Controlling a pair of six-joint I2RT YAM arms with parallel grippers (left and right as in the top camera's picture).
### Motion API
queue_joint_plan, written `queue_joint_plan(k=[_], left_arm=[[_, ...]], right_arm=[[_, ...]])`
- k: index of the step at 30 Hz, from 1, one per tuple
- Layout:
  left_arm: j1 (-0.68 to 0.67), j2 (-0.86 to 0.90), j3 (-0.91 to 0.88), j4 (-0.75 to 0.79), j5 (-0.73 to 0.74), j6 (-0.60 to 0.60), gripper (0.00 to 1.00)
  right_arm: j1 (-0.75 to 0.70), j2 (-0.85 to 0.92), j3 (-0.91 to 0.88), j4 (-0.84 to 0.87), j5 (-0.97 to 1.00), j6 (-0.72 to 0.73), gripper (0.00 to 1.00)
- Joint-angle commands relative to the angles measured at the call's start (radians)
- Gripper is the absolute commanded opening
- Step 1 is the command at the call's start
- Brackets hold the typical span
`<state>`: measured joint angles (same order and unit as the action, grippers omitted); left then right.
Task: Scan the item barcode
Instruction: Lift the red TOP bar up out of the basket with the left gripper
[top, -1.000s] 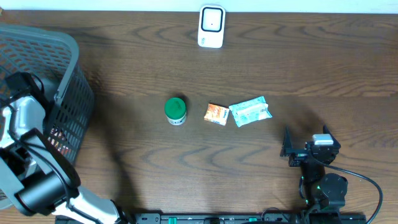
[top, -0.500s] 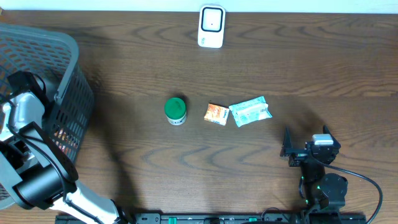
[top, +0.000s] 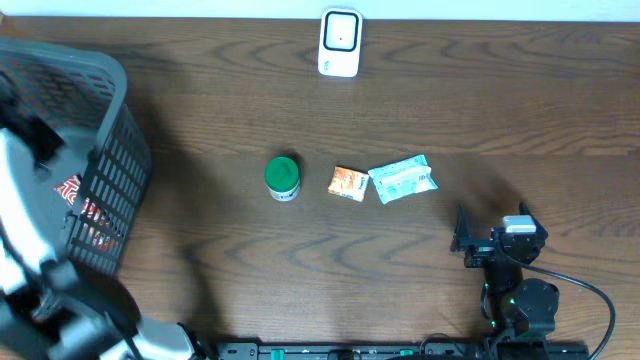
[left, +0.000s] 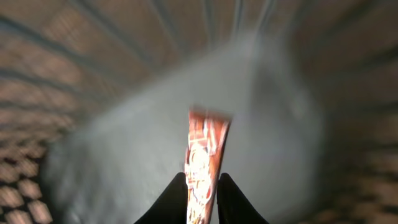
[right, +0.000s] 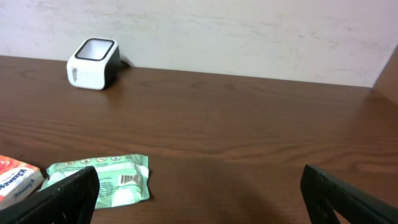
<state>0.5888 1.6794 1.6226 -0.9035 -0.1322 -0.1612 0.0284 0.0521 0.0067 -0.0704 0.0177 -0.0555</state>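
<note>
Lifting straight up out of the basket (top: 110, 150) is probably what's called for, since the red packet (left: 205, 146) lies free of the left gripper (left: 202, 186) down inside it, so nothing gets snagged, while the right gripper (right: 199, 180) is held wide open.

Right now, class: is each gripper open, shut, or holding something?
Left gripper: slightly open, holding nothing.
Right gripper: open, holding nothing.

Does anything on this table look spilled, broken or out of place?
Nothing stands out. The green-lidded jar stands upright, the orange packet and the green pouch lie flat in a row beside it, and the white scanner sits at the far edge. A red packet lies inside the basket.
</note>
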Motion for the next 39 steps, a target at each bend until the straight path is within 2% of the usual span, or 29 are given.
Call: queue_joint_plan(k=[1,3,4,5,6,7,9,16,18,23,37,39], left_arm=[[0.005,-0.15,0.063,0.004,-0.006,0.002,0.13],[0.007,-0.205,0.063,0.019,-0.012,0.003,0.14],[0.01,-0.219,0.063,0.019,-0.017,0.003,0.31],[0.013,-0.224,0.062,0.013,-0.018,0.003,0.53],[0.018,-0.222,0.059,0.002,-0.017,0.002,0.65],[0.022,-0.212,0.05,-0.009,-0.017,0.002,0.75],[0.028,-0.18,0.021,-0.034,-0.017,0.003,0.85],[0.048,0.028,-0.089,-0.066,-0.013,0.007,0.88],[0.048,0.096,-0.098,-0.069,-0.004,0.022,0.96],[0.048,0.217,-0.099,-0.072,0.038,0.032,0.97],[0.05,0.356,-0.173,-0.009,0.047,0.061,1.0],[0.05,0.356,-0.203,0.018,0.047,0.063,0.97]], right_arm=[[-0.014,-0.001,-0.001,-0.004,-0.001,-0.002,0.99],[-0.014,-0.001,-0.001,-0.004,-0.001,-0.002,0.99],[-0.014,-0.001,-0.001,-0.004,-0.001,-0.002,0.99],[-0.014,-0.001,-0.001,-0.004,-0.001,-0.002,0.99],[-0.014,-0.001,-0.001,-0.004,-0.001,-0.002,0.99],[-0.014,-0.001,-0.001,-0.004,-0.001,-0.002,0.99],[-0.014,-0.001,-0.001,-0.004,-0.001,-0.002,0.99],[-0.014,-0.001,-0.001,-0.004,-0.001,-0.002,0.99],[-0.014,-0.001,-0.001,-0.004,-0.001,-0.002,0.99],[-0.014,-0.001,-0.001,-0.004,-0.001,-0.002,0.99],[-0.014,-0.001,-0.001,-0.004,-0.001,-0.002,0.99],[-0.014,-0.001,-0.001,-0.004,-0.001,-0.002,0.99]])
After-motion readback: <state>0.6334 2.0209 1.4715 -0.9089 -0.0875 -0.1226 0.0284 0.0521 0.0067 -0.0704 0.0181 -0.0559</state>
